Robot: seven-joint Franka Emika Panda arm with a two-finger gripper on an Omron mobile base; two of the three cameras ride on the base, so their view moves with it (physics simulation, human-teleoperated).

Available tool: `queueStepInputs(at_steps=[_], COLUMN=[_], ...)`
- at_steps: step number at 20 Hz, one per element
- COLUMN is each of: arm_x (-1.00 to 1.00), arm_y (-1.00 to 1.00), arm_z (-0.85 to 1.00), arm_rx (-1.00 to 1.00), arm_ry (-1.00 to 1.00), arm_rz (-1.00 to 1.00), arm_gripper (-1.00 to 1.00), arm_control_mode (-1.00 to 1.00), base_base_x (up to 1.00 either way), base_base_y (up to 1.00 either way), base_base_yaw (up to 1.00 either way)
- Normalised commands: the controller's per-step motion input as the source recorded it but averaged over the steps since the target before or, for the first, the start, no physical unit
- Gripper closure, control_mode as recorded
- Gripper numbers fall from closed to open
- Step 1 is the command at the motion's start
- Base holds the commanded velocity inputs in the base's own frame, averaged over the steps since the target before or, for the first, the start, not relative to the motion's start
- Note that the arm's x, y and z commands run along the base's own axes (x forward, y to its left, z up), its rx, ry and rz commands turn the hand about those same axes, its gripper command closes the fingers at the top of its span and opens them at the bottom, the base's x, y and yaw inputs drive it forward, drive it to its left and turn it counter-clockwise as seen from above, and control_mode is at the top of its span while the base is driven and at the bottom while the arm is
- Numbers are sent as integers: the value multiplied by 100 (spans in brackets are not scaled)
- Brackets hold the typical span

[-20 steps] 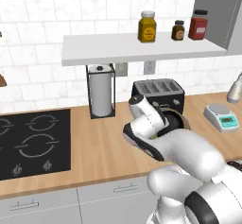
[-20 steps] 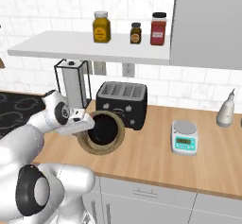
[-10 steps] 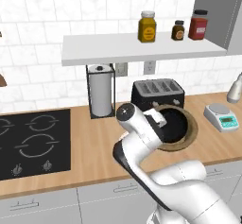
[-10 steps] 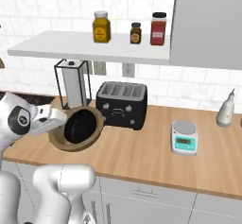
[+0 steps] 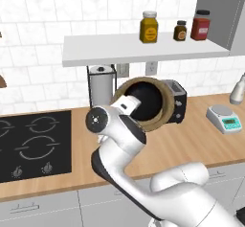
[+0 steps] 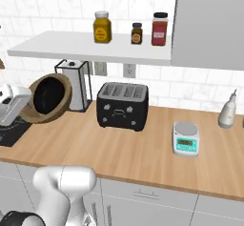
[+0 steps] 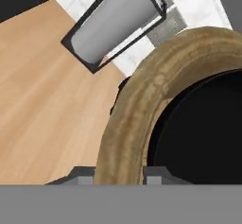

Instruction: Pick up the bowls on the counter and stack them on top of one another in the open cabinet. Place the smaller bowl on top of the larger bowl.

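The tool (image 7: pixel 118 173) pinches the thick rim of the wooden bowl (image 5: pixel 152 102), held tipped on edge above the table (image 6: pixel 133 148) with the black bowl (image 6: pixel 47 94) nested inside, so I judge the black bowl could slide out below the white shelf (image 5: pixel 143 49).

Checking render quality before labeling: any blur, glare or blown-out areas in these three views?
Left base view: sharp, flat even light, black bowl interior reads featureless. Right base view: same, soft shadow under the shelf. Hand view: wooden bowl rim close and soft-textured, no glare.
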Motion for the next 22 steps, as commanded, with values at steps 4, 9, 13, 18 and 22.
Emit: queueStepInputs(at_steps=[4, 9, 13, 18, 22], arm_x=[1, 2, 64, 93, 93], arm_y=[84, 70, 6, -21, -15], arm_z=[100, 100, 98, 43, 28], arm_rx=[-19, -14, 0, 3, 1], arm_ry=[-8, -6, 0, 21, 36], arm_rz=[43, 44, 33, 18, 4], arm_gripper=[100, 100, 100, 100, 100], arm_control_mode=[-100, -100, -100, -100, -100], base_base_x=[0, 0, 0, 0, 0], base_base_y=[0, 0, 0, 0, 0], base_base_yaw=[0, 0, 0, 0, 0])
